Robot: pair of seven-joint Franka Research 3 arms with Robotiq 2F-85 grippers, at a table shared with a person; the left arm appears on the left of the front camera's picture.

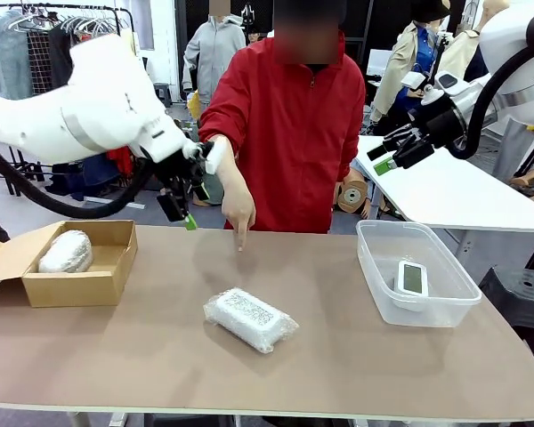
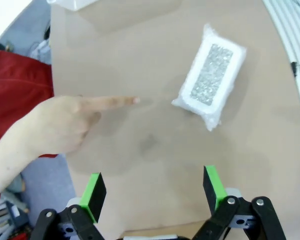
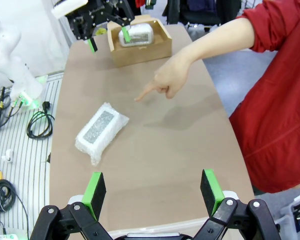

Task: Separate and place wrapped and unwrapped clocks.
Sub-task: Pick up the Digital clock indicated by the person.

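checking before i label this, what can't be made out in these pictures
Bare white rectangular clock in the clear plastic tub: screen too small to read, front view.
Bubble-wrapped white block in the brown cardboard box: lower part hidden by the box wall, front view.

Boxed wrapped clock (image 1: 65, 252): lower part hidden by wall of cardboard box (image 1: 71, 289) at left edge of table (image 1: 338, 356); box flap cut by picture edge. Bare clock (image 1: 412, 278): screen too small to read. Mid-table wrapped clock (image 1: 250, 319): face blurred under wrap.
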